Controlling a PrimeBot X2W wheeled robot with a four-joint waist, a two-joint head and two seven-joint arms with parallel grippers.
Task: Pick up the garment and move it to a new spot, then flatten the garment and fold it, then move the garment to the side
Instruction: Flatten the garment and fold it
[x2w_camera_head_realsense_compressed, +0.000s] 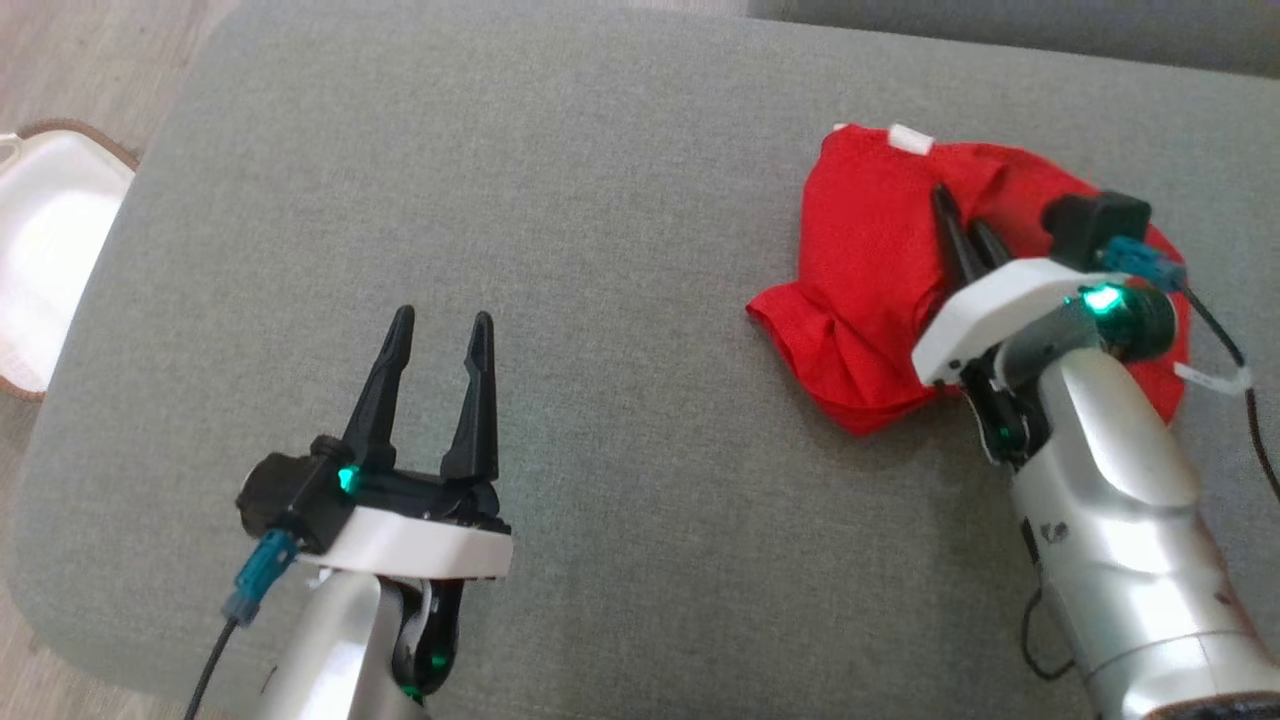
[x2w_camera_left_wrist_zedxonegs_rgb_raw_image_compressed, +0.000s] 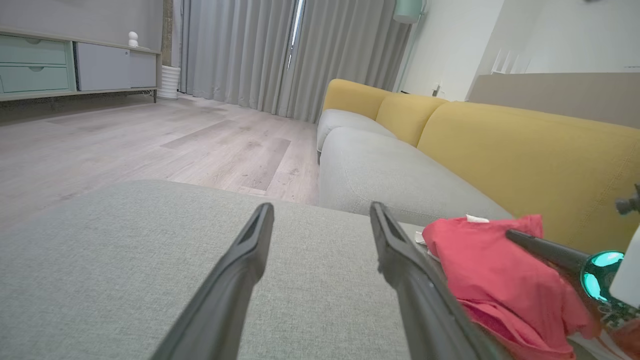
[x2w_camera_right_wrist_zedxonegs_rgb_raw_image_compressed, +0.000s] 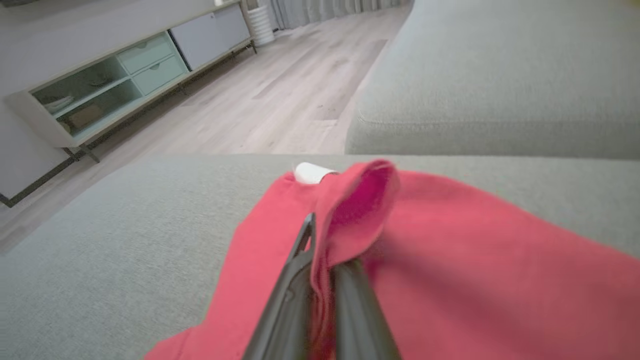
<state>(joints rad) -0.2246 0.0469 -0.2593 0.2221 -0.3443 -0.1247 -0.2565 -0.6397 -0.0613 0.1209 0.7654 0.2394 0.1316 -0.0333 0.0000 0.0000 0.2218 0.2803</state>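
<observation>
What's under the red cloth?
The grey cushion lies under the red garment. Whatever its bunched folds cover is hidden. The right gripper pinches a fold on top.

Garment (x2w_camera_head_realsense_compressed: 870, 290) on ottoman (x2w_camera_head_realsense_compressed: 600, 200), right side; right tool (x2w_camera_head_realsense_compressed: 962, 210) on it; left tool (x2w_camera_head_realsense_compressed: 443, 316) well apart, left; sofa (x2w_camera_left_wrist_zedxonegs_rgb_raw_image_compressed: 400, 175) behind

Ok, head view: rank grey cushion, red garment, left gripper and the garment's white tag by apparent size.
1. grey cushion
2. red garment
3. left gripper, likely nearer the camera, so unsure against the garment
4. white tag
</observation>
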